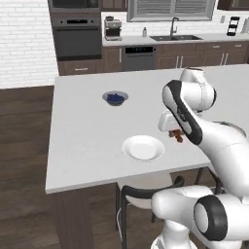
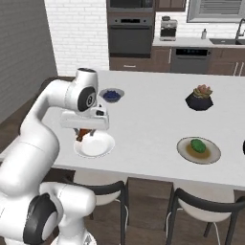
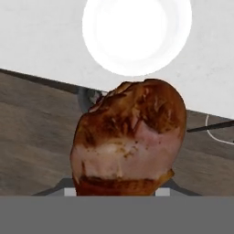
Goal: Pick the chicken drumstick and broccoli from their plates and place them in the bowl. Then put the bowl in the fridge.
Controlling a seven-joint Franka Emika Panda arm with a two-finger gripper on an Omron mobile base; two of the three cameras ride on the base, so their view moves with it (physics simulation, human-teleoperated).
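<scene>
Above near edge of white counter (image 1: 82, 146), w/ arm bent over it from base: jaws (image 2: 84, 134) closed on chicken drumstick (image 3: 130, 139), held clear of surface, just beside/above plain white plate (image 1: 142, 148). Seen in left base view as small reddish-brown bit (image 1: 177, 136) poking out under hand, to right of white plate; in right base view hangs over plate's left rim (image 2: 94, 144). Hand view: drumstick fills centre, browned skin w/ paler pink patch, fingertips mostly hidden behind meat; white plate (image 3: 137, 34) bare at top, well below grip, wood floor and chair part visible past counter edge. Broccoli (image 2: 197, 144) sits on second plate (image 2: 199, 150), grey rim w/ tan centre, further right along counter, well apart from hand. Black faceted pot w/ pink-green succulent (image 2: 199, 98) behind that plate, toward far side. Small grey bowl of blue berries (image 1: 115, 98) on counter beyond white plate, apart from it. Sliver of smth dark at far right edge of right base view, can't tell what. Two dark-framed chairs w/ pale seats (image 2: 194, 210) tucked under near side. Background: wall oven (image 1: 76, 36), dishwasher (image 1: 139, 57), coffee machine (image 1: 113, 28), sink w/ tap (image 1: 174, 35) on back run under window, white brick wall at left.
</scene>
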